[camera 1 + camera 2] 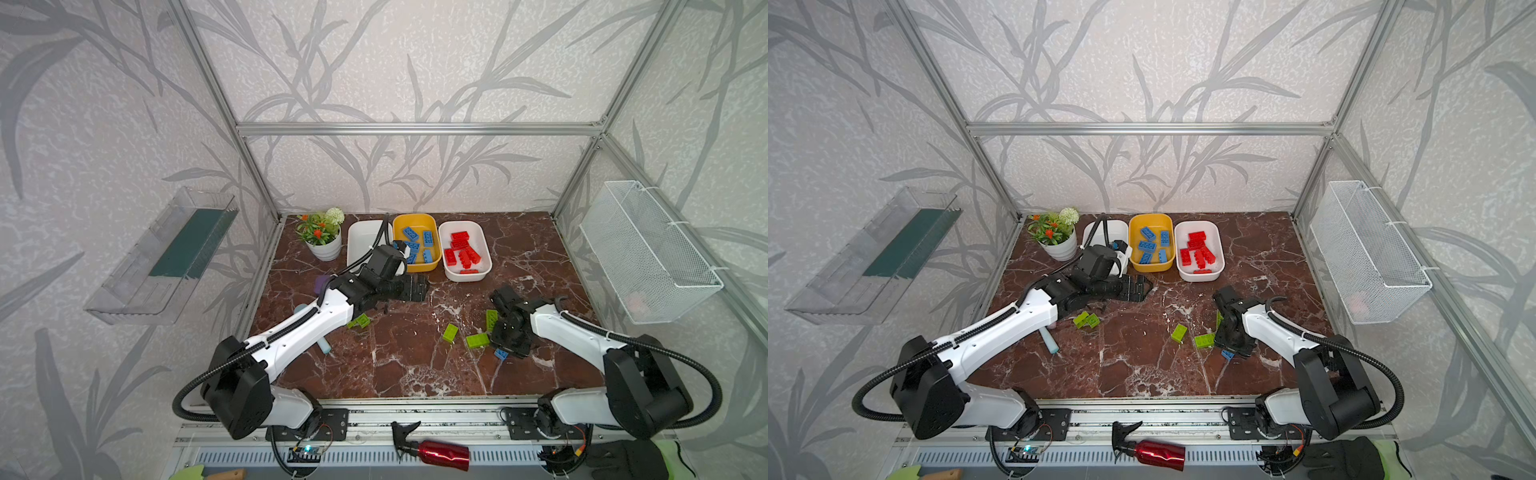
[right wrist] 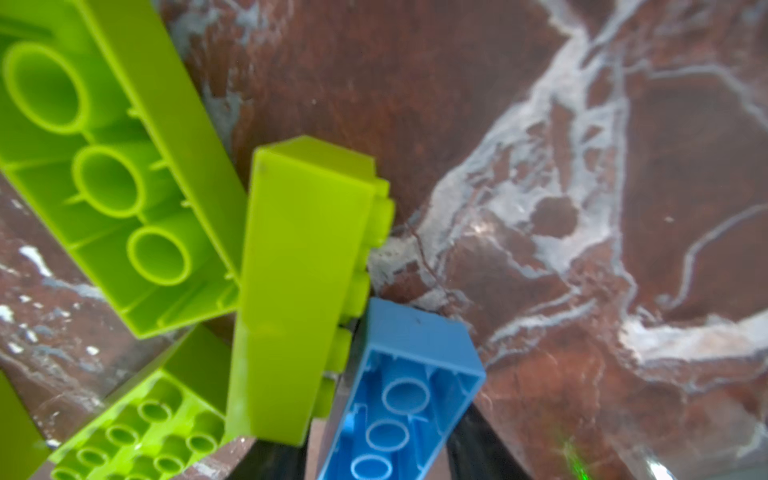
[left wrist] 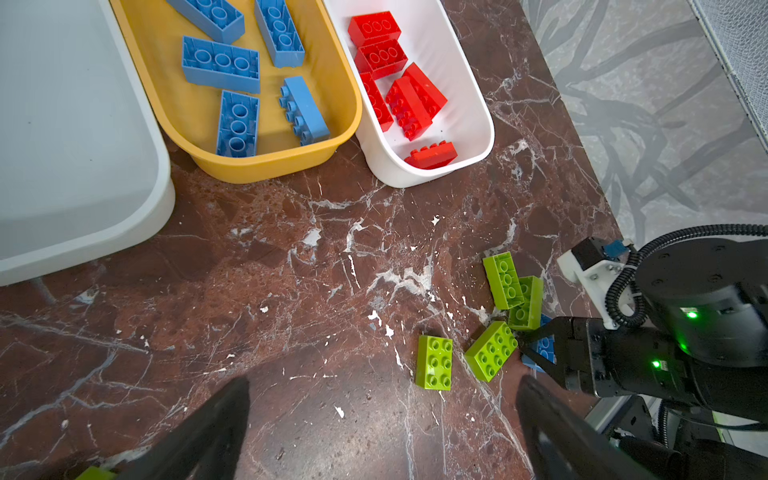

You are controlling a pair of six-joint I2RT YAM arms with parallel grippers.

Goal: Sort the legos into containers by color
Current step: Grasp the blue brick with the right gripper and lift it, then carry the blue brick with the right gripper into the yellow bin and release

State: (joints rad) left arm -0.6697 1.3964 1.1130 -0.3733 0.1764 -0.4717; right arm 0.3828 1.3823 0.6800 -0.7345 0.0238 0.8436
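Three containers stand at the back: an empty white tub point(image 1: 358, 243), a yellow tub point(image 1: 437, 249) holding several blue legos, and a white tub point(image 1: 487, 251) holding several red legos. My left gripper point(image 1: 420, 286) hovers open in front of the yellow tub point(image 3: 266, 170), nothing between its fingers. My right gripper point(image 1: 505, 353) is low on the table, its jaws straddling a blue lego point(image 2: 399, 395). One finger touches the lego and a thin gap shows at the other. Three lime green legos point(image 1: 450, 332) point(image 1: 478, 340) point(image 1: 491, 319) lie right beside it, one leaning against the blue lego.
Two more green legos point(image 1: 359, 321) lie under the left arm. A flower pot point(image 1: 326, 249) stands back left, with a purple object point(image 1: 321, 284) and a teal tube point(image 1: 325, 345) near the left arm. A wire basket point(image 1: 648, 253) hangs on the right wall.
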